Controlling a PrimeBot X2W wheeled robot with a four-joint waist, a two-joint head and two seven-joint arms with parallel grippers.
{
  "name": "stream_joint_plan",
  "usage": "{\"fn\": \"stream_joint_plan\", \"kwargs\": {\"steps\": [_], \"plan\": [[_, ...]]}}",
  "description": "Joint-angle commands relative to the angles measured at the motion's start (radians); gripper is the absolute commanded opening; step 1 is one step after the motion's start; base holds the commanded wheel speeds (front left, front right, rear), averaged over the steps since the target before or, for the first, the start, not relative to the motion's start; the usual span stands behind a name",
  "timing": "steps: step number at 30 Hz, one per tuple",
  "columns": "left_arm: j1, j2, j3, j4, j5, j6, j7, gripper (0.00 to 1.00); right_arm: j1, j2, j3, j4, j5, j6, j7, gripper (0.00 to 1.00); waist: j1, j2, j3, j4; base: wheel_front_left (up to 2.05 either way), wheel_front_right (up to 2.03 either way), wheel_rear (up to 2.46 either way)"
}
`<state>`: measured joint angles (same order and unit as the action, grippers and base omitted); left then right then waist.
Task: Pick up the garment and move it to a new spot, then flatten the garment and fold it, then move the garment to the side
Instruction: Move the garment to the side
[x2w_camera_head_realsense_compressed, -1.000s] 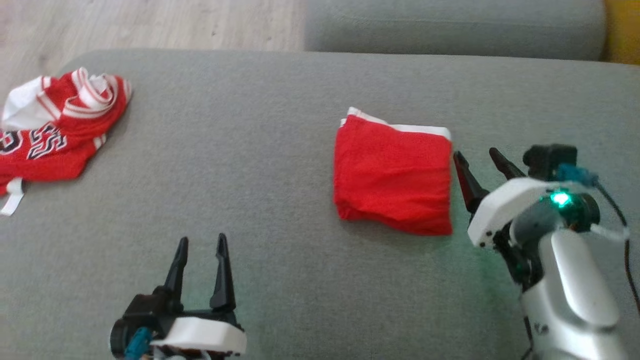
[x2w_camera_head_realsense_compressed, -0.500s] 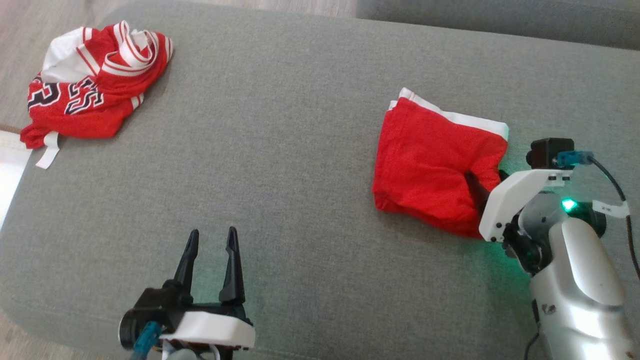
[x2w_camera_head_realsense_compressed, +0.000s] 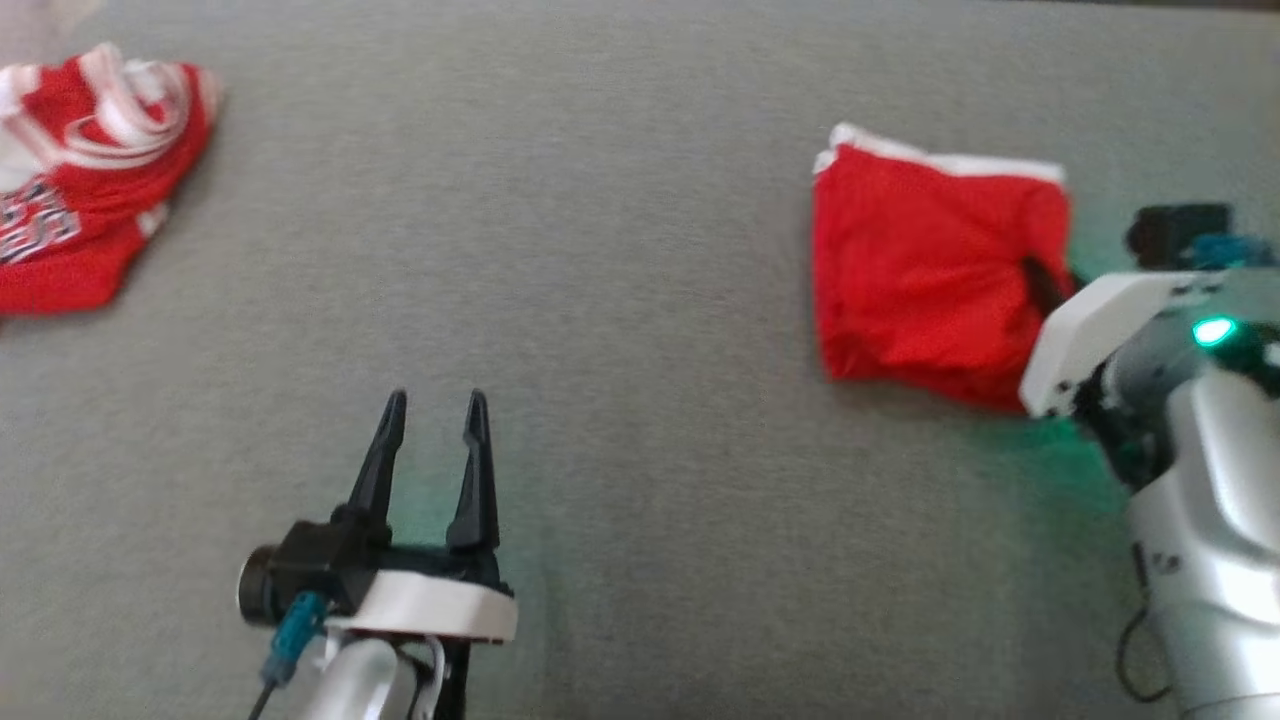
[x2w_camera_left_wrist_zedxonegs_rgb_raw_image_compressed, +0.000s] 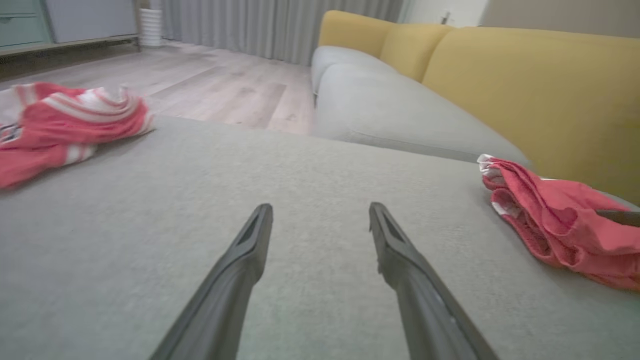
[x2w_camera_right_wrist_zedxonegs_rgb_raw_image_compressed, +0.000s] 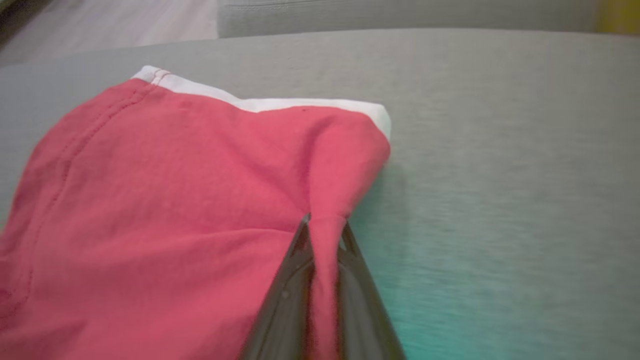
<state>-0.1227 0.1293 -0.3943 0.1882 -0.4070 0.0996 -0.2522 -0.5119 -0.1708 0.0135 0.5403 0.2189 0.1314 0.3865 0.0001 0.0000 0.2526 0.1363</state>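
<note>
The folded red garment (x2w_camera_head_realsense_compressed: 925, 260) with a white band along its far edge lies on the grey cushion (x2w_camera_head_realsense_compressed: 620, 250) at the right. My right gripper (x2w_camera_head_realsense_compressed: 1045, 285) is shut on the garment's right edge. In the right wrist view a pinched ridge of red cloth (x2w_camera_right_wrist_zedxonegs_rgb_raw_image_compressed: 325, 235) runs between the two dark fingers (x2w_camera_right_wrist_zedxonegs_rgb_raw_image_compressed: 292, 270), and the garment (x2w_camera_right_wrist_zedxonegs_rgb_raw_image_compressed: 160, 200) spreads to the left. My left gripper (x2w_camera_head_realsense_compressed: 432, 405) hovers open over bare cushion at the lower left, nothing between its fingers (x2w_camera_left_wrist_zedxonegs_rgb_raw_image_compressed: 240, 260). The garment (x2w_camera_left_wrist_zedxonegs_rgb_raw_image_compressed: 555, 215) shows at the right of the left wrist view.
A second red and white jersey (x2w_camera_head_realsense_compressed: 80, 170) lies crumpled at the cushion's far left, and this jersey (x2w_camera_left_wrist_zedxonegs_rgb_raw_image_compressed: 65, 120) also appears in the left wrist view. A yellow sofa back (x2w_camera_left_wrist_zedxonegs_rgb_raw_image_compressed: 500, 80) and grey seat (x2w_camera_left_wrist_zedxonegs_rgb_raw_image_compressed: 390, 110) stand beyond, with wooden floor (x2w_camera_left_wrist_zedxonegs_rgb_raw_image_compressed: 210, 90) behind.
My right gripper slid onto the garment's right edge and closed on it, bunching the cloth. The head camera tilted down and shifted. The left gripper stayed open.
</note>
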Motion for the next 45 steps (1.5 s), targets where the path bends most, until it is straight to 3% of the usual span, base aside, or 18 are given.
{"fn": "stream_joint_plan", "kwargs": {"steps": [1, 8, 17, 23, 31, 35, 36, 37, 38, 45], "plan": [[-0.048, 0.007, 0.024, -0.037, 0.012, -0.001, -0.006, 1.0, -0.039, -0.024, 0.019, -0.047, 0.005, -0.001, -0.01, 0.0, -0.0001, 0.0, 0.036, -0.064, 0.0, 0.0, 0.0], [-0.108, 0.02, 0.001, -0.077, 0.039, -0.006, 0.021, 1.0, -0.056, -0.105, -0.013, -0.112, 0.032, -0.001, -0.017, 0.0, -0.0001, 0.0, 0.104, -0.212, 0.0, 0.0, 0.0], [-0.161, 0.044, -0.024, -0.118, 0.069, -0.009, 0.069, 1.0, -0.073, -0.15, -0.034, -0.153, 0.038, -0.001, -0.022, 0.0, -0.0001, 0.0, 0.167, -0.298, 0.0, 0.0, 0.0], [-0.19, 0.055, -0.036, -0.152, 0.082, -0.008, 0.093, 1.0, -0.142, -0.223, -0.031, -0.12, 0.044, -0.001, -0.015, 0.0, -0.0001, 0.0, 0.203, -0.273, 0.0, 0.0, 0.0], [-0.188, 0.058, -0.042, -0.186, 0.086, 0.006, 0.096, 1.0, -0.226, -0.36, -0.106, -0.035, -0.009, -0.001, -0.01, 0.0, -0.0001, 0.0, 0.238, -0.194, 0.0, 0.0, 0.0], [-0.185, 0.059, -0.042, -0.195, 0.085, 0.011, 0.093, 1.0, -0.242, -0.396, -0.146, -0.017, -0.054, -0.001, -0.019, 0.0, -0.0001, 0.0, 0.254, -0.171, 0.0, 0.0, 0.0], [-0.185, 0.059, -0.043, -0.196, 0.084, 0.011, 0.092, 1.0, -0.246, -0.4, -0.156, -0.016, -0.069, -0.001, -0.027, 0.16, -0.0001, 0.0, 0.257, -0.167, 0.0, 0.0, 0.0], [-0.185, 0.06, -0.043, -0.197, 0.083, 0.012, 0.091, 1.0, -0.251, -0.401, -0.164, -0.016, -0.085, -0.001, -0.039, 0.69, -0.0001, 0.0, 0.26, -0.164, 0.0, 0.0, 0.0], [-0.185, 0.06, -0.043, -0.198, 0.083, 0.012, 0.091, 1.0, -0.257, -0.4, -0.173, -0.018, -0.102, -0.001, -0.057, 1.0, -0.0001, 0.0, 0.262, -0.162, 0.0, 0.0, 0.0], [-0.19, 0.059, -0.044, -0.191, 0.077, 0.017, 0.087, 1.0, -0.298, -0.339, -0.18, -0.013, -0.202, -0.001, -0.163, 1.0, -0.0001, 0.0, 0.258, -0.158, 0.0, 0.0, 0.0]]}}
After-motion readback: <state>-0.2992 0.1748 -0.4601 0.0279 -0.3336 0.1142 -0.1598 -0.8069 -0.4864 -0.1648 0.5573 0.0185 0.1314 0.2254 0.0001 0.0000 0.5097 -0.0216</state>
